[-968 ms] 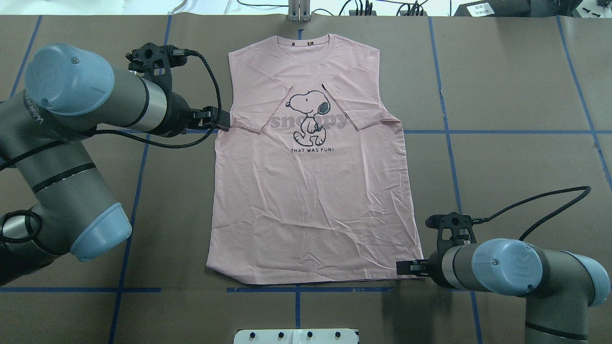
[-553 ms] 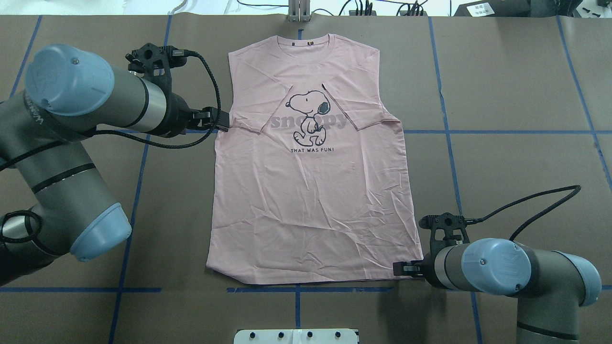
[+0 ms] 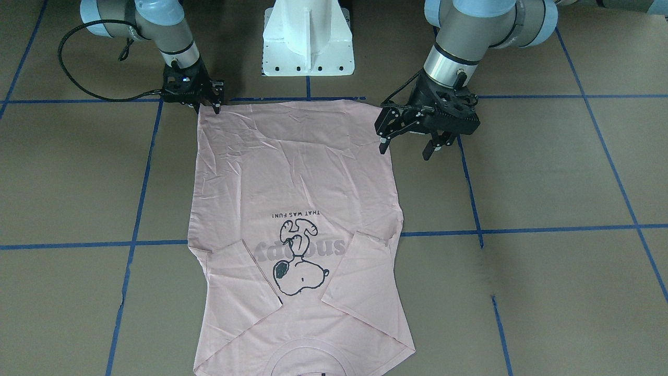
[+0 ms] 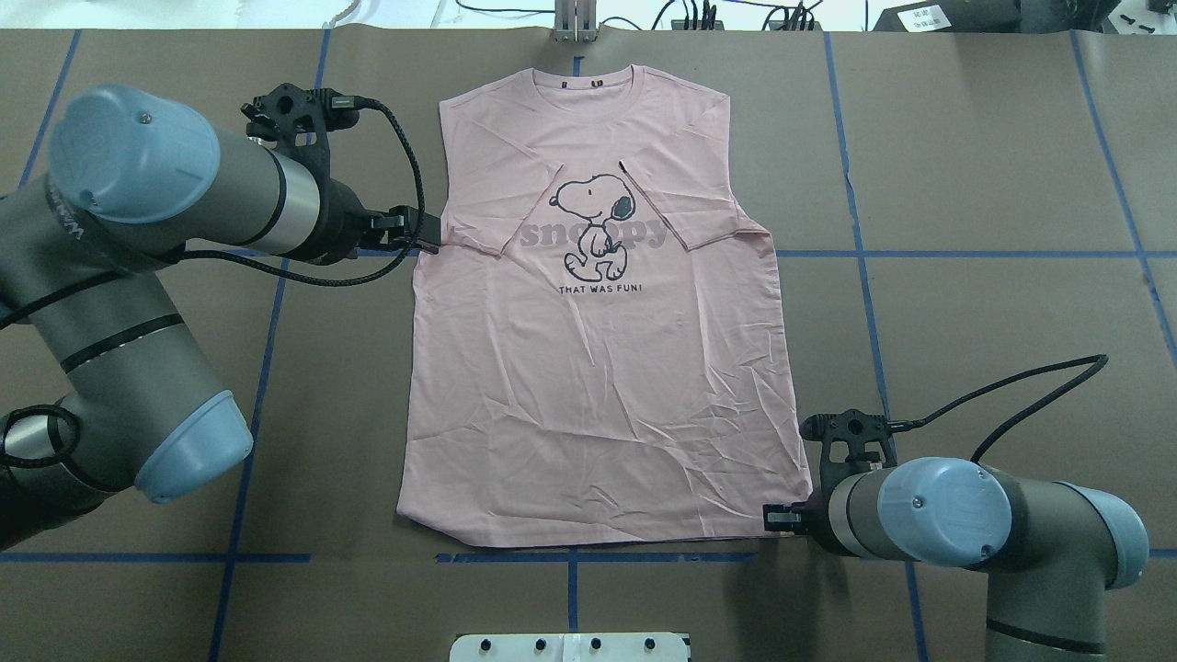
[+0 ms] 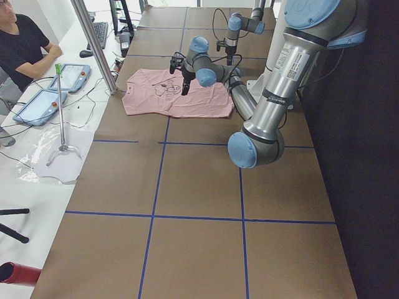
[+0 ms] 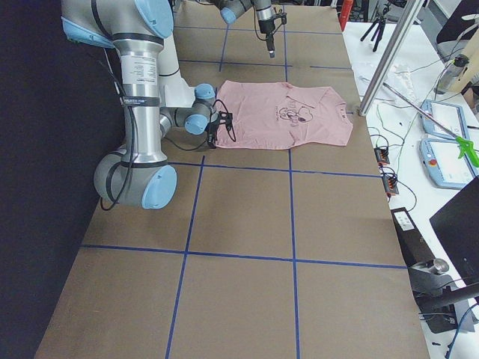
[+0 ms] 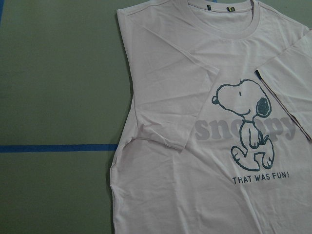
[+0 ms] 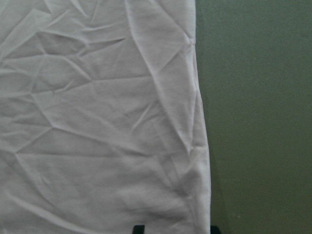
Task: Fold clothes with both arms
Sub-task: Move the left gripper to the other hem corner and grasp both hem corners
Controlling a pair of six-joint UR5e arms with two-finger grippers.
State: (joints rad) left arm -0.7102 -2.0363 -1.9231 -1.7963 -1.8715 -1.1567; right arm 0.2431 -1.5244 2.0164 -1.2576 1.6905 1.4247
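The pale pink T-shirt [image 4: 598,395] lies flat and face up, Snoopy print showing, both sleeves folded in over the chest, collar at the far edge. My left gripper [image 4: 430,237] hangs open above the shirt's left side at sleeve height; the front view shows this left gripper [image 3: 405,151] with its jaws spread and empty. From that height the left wrist view takes in the shirt [image 7: 195,146]. My right gripper [image 4: 771,519] is low at the near right hem corner [image 3: 209,107], closing. Its fingertips [image 8: 139,229] straddle the shirt's side edge [image 8: 202,146].
The white pedestal base [image 3: 308,47] stands at the table's near edge behind the hem. Blue tape lines cross the brown table cover [image 4: 965,184]. A seated person [image 5: 25,43] and tablets are at the side bench beyond the collar end, beside a metal post [image 5: 93,43].
The right arm has slid left and slightly down toward the hem corner, bringing its gripper against the shirt's edge. The left arm and the shirt have not moved.
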